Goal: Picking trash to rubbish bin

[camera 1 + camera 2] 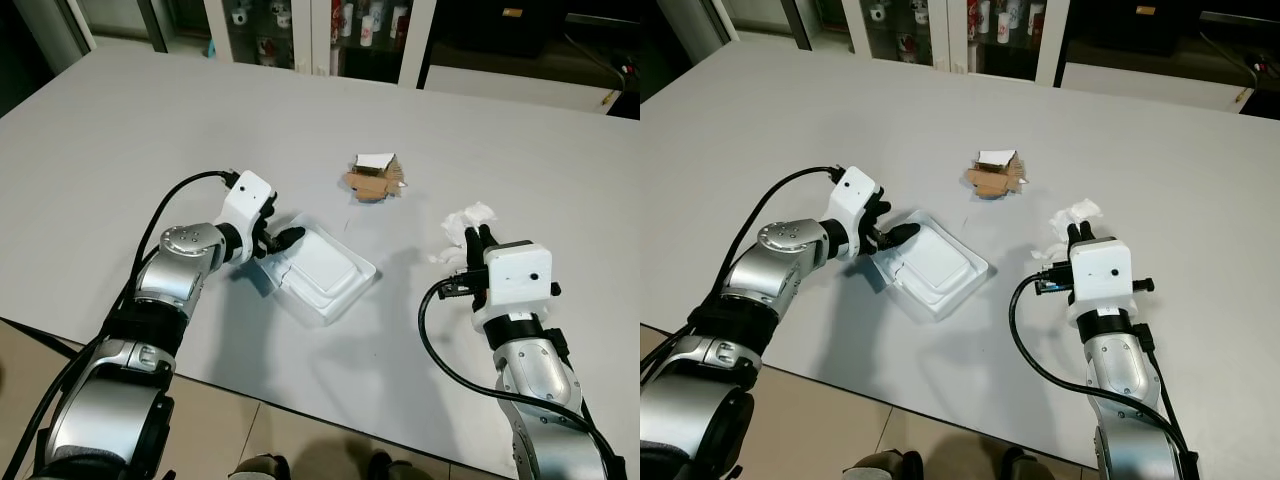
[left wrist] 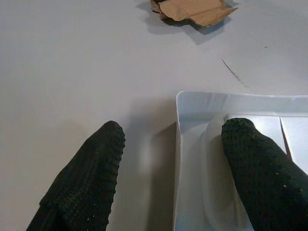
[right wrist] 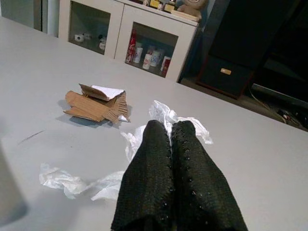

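Here we are working the left pincer [image 1: 272, 240], its fingers spread across the rim of the white plastic tray [image 1: 325, 268] lying at frame centre on the tabletop [image 1: 120, 140]. It is looking light, thin and bendy, so its rim is suiting best. The right pincer [image 3: 171, 159], pressed closed on the crumpled tissue [image 1: 467, 225], is holding it above the table at right.

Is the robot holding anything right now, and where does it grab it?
The left gripper is open, straddling the white tray's rim without clamping it. The right gripper is shut, holding the crumpled tissue between its fingertips.
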`<state>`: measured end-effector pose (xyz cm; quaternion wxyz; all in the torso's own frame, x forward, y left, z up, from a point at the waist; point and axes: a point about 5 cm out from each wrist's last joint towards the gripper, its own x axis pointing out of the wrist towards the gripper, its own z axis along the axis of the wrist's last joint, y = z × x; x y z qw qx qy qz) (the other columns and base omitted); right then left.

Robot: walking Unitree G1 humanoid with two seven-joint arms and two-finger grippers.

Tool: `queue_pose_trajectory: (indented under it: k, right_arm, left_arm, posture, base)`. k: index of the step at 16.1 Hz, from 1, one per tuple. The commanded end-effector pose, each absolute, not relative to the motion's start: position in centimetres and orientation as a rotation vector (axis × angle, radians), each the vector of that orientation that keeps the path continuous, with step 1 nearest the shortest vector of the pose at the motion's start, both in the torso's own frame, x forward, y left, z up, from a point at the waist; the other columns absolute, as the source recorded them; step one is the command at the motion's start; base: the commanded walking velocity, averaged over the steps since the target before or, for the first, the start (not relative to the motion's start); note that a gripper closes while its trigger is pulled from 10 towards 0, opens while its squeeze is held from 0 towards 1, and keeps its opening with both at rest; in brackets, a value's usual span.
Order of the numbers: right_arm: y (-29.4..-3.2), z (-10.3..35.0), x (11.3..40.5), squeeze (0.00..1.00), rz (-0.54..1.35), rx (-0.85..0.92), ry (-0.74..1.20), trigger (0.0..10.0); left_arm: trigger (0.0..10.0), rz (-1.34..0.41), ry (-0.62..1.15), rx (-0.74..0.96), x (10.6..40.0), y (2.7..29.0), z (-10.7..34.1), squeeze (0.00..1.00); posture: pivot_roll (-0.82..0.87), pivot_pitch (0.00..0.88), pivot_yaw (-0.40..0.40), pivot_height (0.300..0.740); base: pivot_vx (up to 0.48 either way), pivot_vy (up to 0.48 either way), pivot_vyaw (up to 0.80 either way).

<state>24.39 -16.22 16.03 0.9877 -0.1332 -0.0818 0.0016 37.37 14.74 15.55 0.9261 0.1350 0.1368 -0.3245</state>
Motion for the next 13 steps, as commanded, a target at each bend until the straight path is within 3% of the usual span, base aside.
queue_pose_trajectory:
  k: [1,8,9,10,12,13]
  right_arm:
    - [-16.1,16.0,24.3,0.0,0.006,-0.268,-0.173,10.0]
    - [-16.1,16.2,24.7,0.0,0.007,-0.27,-0.18,10.0]
    - [-16.1,16.2,24.7,0.0,0.005,-0.27,-0.181,10.0]
    - [-16.1,16.2,24.7,0.0,0.004,-0.27,-0.181,10.0]
    - [-16.1,16.2,24.7,0.0,0.004,-0.271,-0.18,10.0]
    - [-16.2,16.2,24.7,0.0,0.004,-0.272,-0.181,10.0]
  left_arm:
    - [10.0,-0.693,0.343,0.3,36.9,14.9,14.5,0.0]
    - [10.0,-0.853,0.601,0.366,33.9,15.0,10.4,0.0]
    - [7.0,-0.864,0.617,0.376,33.6,15.0,10.1,0.0]
    - [7.0,-0.865,0.618,0.377,33.5,15.0,10.0,0.0]
    - [0.0,-0.864,0.623,0.382,33.5,15.0,10.1,0.0]
    - [0.0,-0.861,0.625,0.384,33.5,15.1,10.1,0.0]
  posture:
    - [0.16,0.147,0.041,0.74]
    - [0.16,0.14,0.041,0.74]
    - [0.16,0.139,0.042,0.74]
    - [0.16,0.139,0.042,0.74]
    - [0.16,0.138,0.041,0.74]
    - [0.16,0.138,0.041,0.74]
  base:
    - [0.0,0.0,0.0]
    - [0.0,0.0,0.0]
    - [0.0,0.0,0.0]
    - [0.0,0.0,0.0]
    - [0.0,0.0,0.0]
    - [0.0,0.0,0.0]
